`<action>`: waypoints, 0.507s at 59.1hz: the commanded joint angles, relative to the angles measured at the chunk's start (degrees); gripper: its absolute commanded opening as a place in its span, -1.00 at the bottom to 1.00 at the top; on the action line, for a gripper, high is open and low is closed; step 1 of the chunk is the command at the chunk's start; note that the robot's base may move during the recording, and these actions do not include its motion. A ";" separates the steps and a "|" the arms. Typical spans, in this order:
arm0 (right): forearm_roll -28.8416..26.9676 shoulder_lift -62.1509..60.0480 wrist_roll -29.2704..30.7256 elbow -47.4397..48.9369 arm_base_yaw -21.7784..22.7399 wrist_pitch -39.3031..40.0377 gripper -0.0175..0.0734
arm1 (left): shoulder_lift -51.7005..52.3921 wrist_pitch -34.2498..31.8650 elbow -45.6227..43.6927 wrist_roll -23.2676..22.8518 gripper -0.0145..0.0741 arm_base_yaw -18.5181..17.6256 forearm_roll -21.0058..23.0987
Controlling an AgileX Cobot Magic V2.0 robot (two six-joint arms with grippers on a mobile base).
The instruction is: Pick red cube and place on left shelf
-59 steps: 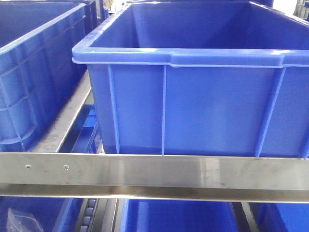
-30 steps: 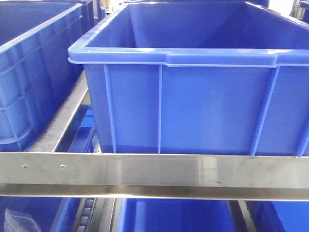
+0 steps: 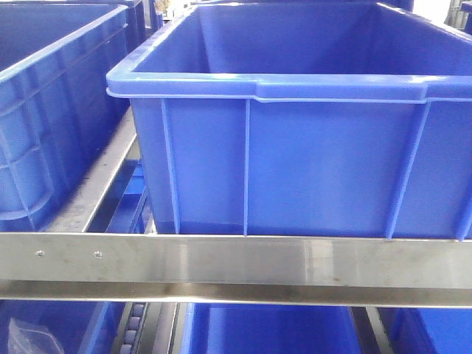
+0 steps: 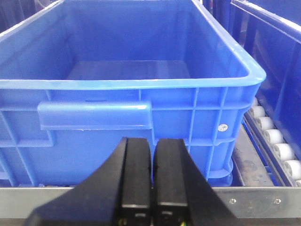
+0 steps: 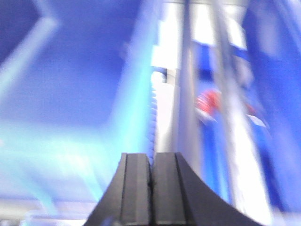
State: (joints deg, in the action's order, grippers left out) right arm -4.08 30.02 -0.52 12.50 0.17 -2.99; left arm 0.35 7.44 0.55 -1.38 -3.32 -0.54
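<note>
No red cube shows clearly. In the blurred right wrist view a small red patch (image 5: 209,100) lies far ahead, right of centre; I cannot tell what it is. My left gripper (image 4: 153,141) is shut and empty, close in front of the near wall of a large empty blue bin (image 4: 141,84). My right gripper (image 5: 151,156) is shut and empty, in front of blurred blue bin walls and a bright metal upright. Neither gripper shows in the front view.
The front view shows a large blue bin (image 3: 295,162) on a steel shelf behind a steel front rail (image 3: 236,262). Another blue bin (image 3: 44,110) stands to its left. More blue bins (image 3: 273,332) and a clear plastic bag (image 3: 29,341) lie below. White rollers (image 4: 275,141) run right of the bin.
The front view is almost the same as one second ago. Nothing was gripped or let go.
</note>
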 commanded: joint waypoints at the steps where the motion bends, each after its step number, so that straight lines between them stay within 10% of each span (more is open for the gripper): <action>1: -1.05 -6.07 0.21 -3.40 2.31 5.46 -0.51 | 0.92 -5.03 1.32 -0.05 -0.44 -0.37 0.17; 30: -1.58 -27.75 0.52 -13.23 6.39 2.99 -0.51 | 0.92 -5.03 1.32 -0.05 -0.44 -0.37 0.17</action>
State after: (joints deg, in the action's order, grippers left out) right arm -5.61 3.09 -0.52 -1.58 6.07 -3.25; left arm 0.35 7.44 0.55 -1.38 -3.32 -0.54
